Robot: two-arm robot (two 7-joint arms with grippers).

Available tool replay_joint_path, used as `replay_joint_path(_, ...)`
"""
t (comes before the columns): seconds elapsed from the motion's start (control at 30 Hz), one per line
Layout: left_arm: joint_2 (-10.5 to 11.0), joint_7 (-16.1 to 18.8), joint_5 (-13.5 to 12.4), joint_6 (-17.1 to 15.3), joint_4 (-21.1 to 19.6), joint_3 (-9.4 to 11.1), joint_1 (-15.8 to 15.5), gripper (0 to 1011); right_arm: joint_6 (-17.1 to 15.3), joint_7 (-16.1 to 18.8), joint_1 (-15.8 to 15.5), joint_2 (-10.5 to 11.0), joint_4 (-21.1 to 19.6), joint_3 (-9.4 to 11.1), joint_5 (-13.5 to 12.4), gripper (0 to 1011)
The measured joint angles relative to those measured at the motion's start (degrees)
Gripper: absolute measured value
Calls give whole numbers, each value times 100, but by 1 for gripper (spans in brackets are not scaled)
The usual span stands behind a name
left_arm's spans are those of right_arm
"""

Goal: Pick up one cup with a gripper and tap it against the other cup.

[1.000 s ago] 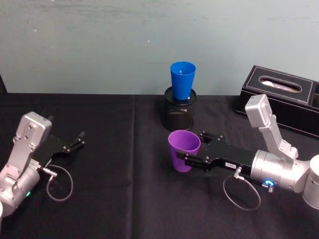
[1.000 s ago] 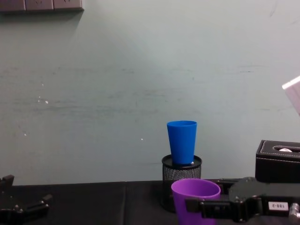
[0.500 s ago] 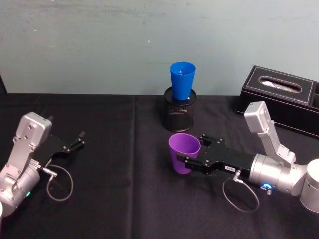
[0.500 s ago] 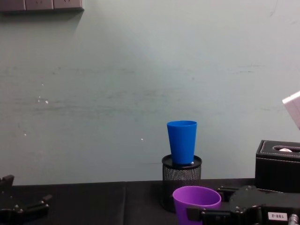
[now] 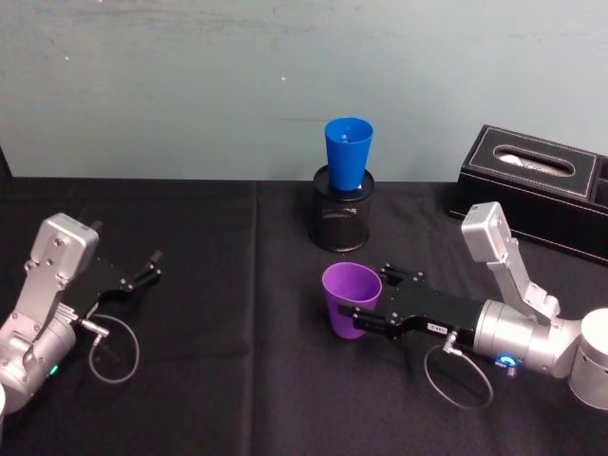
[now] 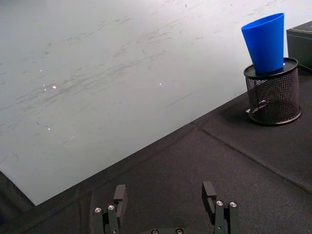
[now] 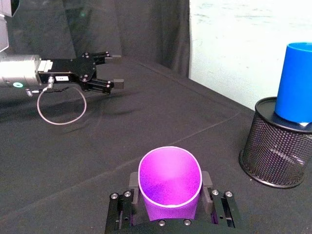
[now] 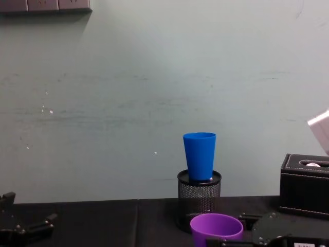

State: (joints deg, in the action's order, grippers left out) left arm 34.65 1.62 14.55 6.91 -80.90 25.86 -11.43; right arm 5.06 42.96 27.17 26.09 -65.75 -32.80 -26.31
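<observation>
Right pincer holding the purple cup, low over the black desk

At lower centre of the head view, the right pincer (image 5: 366,318) is clamped on the upright purple cup (image 5: 351,300), a finger (image 7: 120,208) at each side. The blue cup (image 5: 348,152) stands on the black mesh pen holder (image 5: 343,221) at upper centre, well apart from the purple one. At the left edge the left pincer (image 5: 150,269) sits idle above the desk (image 5: 237,380), its fingers spread wide around nothing.
</observation>
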Motion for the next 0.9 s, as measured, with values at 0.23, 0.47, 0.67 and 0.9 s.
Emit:
replay_joint_path(0.23, 0, 0, 0, 0, 0, 0, 0, 1012, 53, 61, 35, -61, 156, -1, 45, 731)
replay_joint_path(0.47, 0, 0, 0, 0, 0, 0, 0, 1011, 64, 104, 48, -91, 249, 7, 77, 731)
replay_joint_path(0.67, 0, 0, 0, 0, 0, 0, 0, 1011, 65, 108, 59, -105, 274, 10, 112, 731)
replay_joint_path(0.9, 0, 0, 0, 0, 0, 0, 0, 1011, 60, 100, 60, -105, 273, 9, 114, 731)
